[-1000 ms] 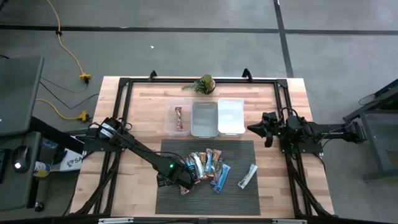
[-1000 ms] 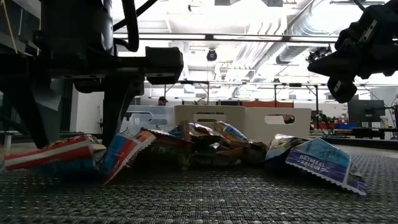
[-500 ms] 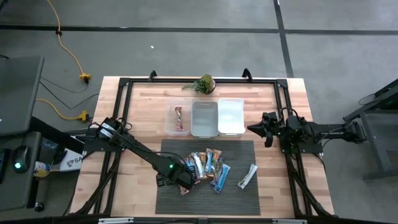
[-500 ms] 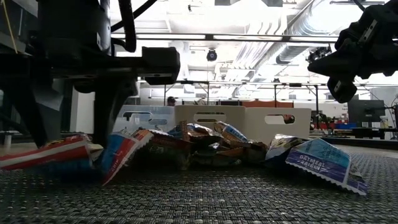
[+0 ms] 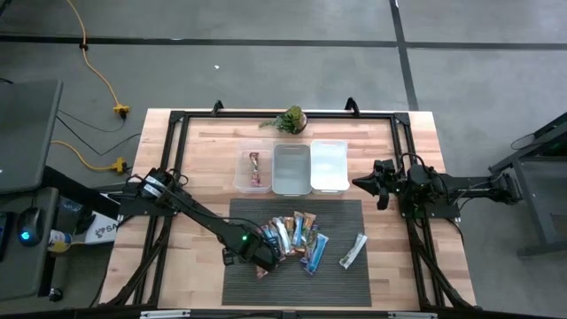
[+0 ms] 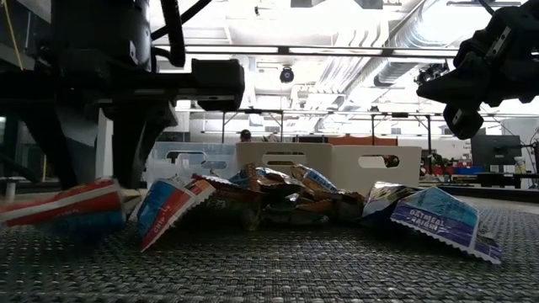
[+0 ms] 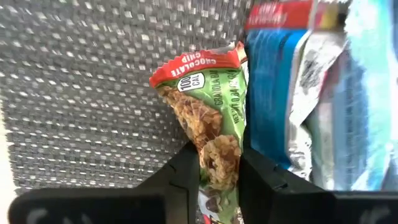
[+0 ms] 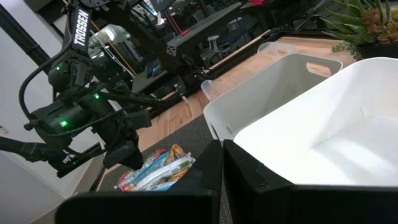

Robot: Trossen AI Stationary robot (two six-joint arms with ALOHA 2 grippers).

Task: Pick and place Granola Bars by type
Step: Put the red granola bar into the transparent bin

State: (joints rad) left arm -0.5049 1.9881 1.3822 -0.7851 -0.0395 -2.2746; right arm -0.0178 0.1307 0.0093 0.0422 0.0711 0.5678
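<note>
At the near-left edge of the pile of shiny wrapped granola bars (image 5: pixel 297 237), the left gripper (image 7: pixel 217 171) clamps a green-and-red wrapped bar (image 7: pixel 208 118); the right gripper (image 5: pixel 365 183) waits closed, empty, beside the white plastic bin (image 5: pixel 329 166).

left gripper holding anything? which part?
Yes: the left gripper pinches the green chocolate-chip granola bar around its middle. Right gripper holds nothing.

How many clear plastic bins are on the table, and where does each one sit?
3, in a row behind the dark mat: left bin holding one granola bar, middle bin and right bin, neither showing any bars.
</note>
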